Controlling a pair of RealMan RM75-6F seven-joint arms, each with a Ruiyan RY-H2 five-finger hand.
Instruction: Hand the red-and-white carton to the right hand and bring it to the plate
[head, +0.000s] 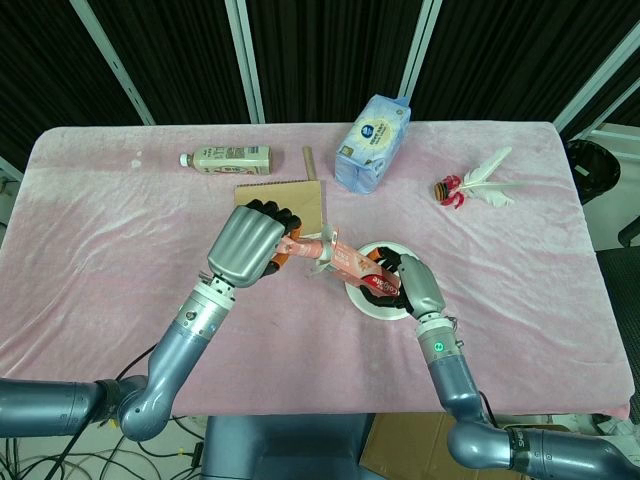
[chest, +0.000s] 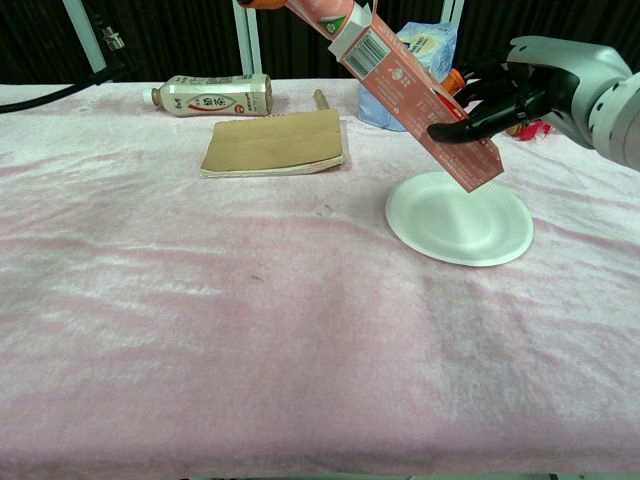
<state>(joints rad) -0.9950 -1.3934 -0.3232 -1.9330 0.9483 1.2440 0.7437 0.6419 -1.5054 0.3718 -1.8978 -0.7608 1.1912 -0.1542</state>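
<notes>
Tube partway out above the plate (chest: 459, 222), the red-and-white carton (chest: 410, 85) hangs tilted, left hand (head: 250, 243) gripping the tube at its open top, right hand (chest: 515, 92) closing on its base; right's grip should be firm before left lets go.

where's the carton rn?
The red-and-white carton is in the air, tilted over the white plate, right of table centre in the chest view, held by the right hand, while the left hand holds the tube sticking out of it.
</notes>
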